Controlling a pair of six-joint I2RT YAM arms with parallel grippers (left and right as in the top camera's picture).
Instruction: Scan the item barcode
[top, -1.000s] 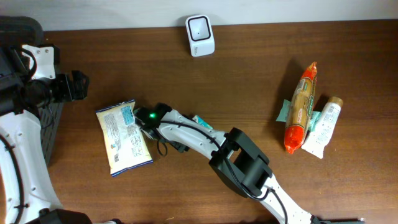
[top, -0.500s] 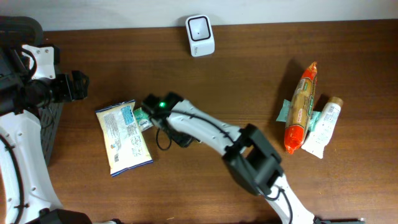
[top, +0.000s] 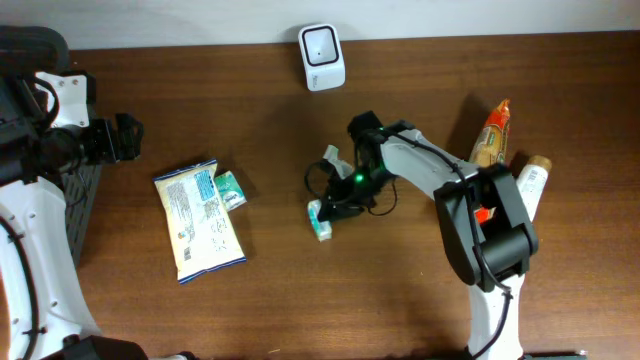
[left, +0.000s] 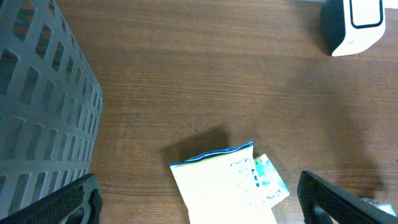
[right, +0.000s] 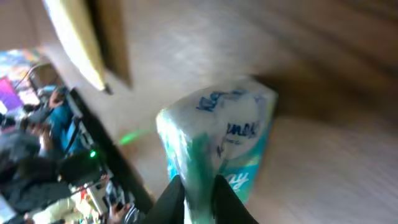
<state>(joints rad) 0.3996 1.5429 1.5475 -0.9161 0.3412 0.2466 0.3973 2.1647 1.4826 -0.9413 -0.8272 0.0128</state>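
The white barcode scanner stands at the table's far edge and also shows in the left wrist view, scanner. My right gripper is at the table's middle, shut on a white and teal tissue pack. The right wrist view shows the tissue pack pinched at its lower end between my right gripper's black fingers. My left gripper hovers open at the left, above and behind a white and blue packet. In the left wrist view my left gripper holds nothing over the packet.
A small teal pack lies against the packet's right side. An orange package and a white tube lie at the right. A grey slatted basket stands at the left edge.
My right arm has swung from beside the white packet to the table's middle, with the tissue pack in its jaws. The left arm has not moved.
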